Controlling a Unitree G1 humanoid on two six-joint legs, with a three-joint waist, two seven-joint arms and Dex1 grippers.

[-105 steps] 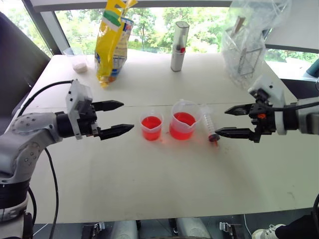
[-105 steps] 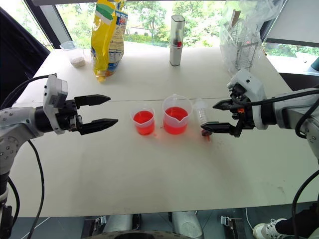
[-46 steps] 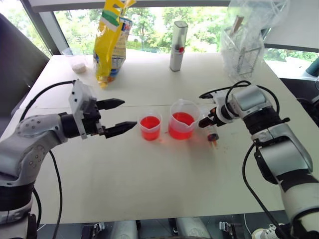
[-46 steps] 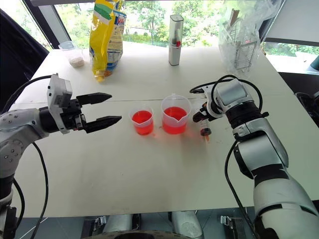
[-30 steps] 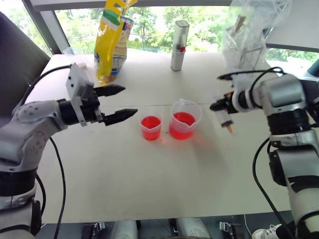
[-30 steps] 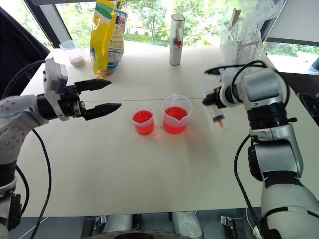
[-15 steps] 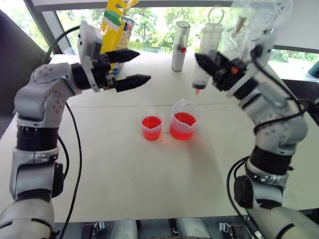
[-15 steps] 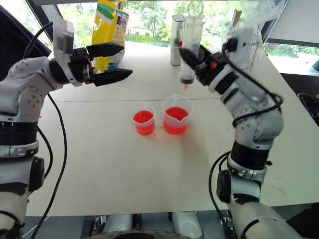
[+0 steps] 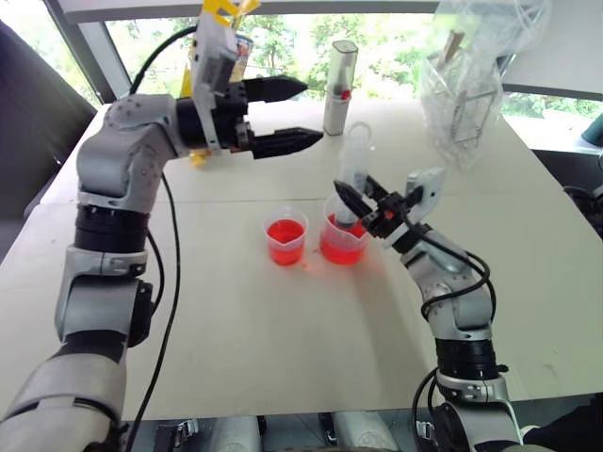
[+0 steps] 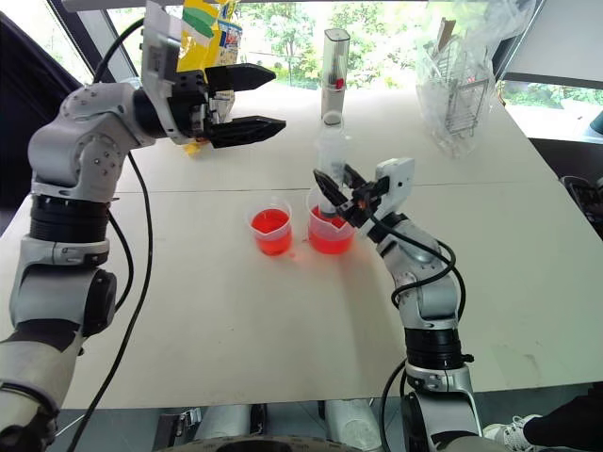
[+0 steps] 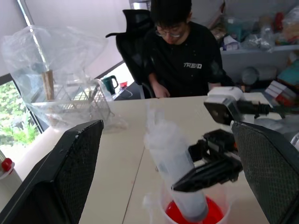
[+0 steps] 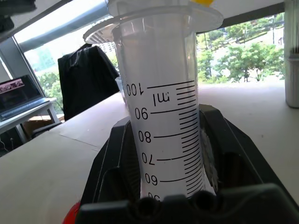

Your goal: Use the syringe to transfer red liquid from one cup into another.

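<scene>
The syringe [image 9: 355, 168] stands upright, its lower end down inside the larger cup [image 9: 332, 247] of red liquid [image 9: 337, 250]. My right gripper [image 9: 352, 201] is shut on the syringe barrel just above the cup's rim. The right wrist view shows the barrel's scale [image 12: 163, 116] clamped between the black fingers [image 12: 112, 158]. The smaller cup [image 9: 285, 238], also holding red liquid, stands just left of the larger one. My left gripper [image 9: 314, 113] is open and empty, raised above the table behind and to the left of the syringe. In the left wrist view the syringe [image 11: 173, 163] stands between its fingers [image 11: 60, 177], farther off.
A yellow bag [image 9: 212, 66], a silver canister [image 9: 337, 87] and a plastic-wrapped wire rack [image 9: 462, 94] stand along the table's far side. A person [image 11: 182, 46] sits beyond the table's right end.
My right gripper has come down and toward me with the syringe, bringing its tip from above the larger cup into it. The left gripper has shifted right.
</scene>
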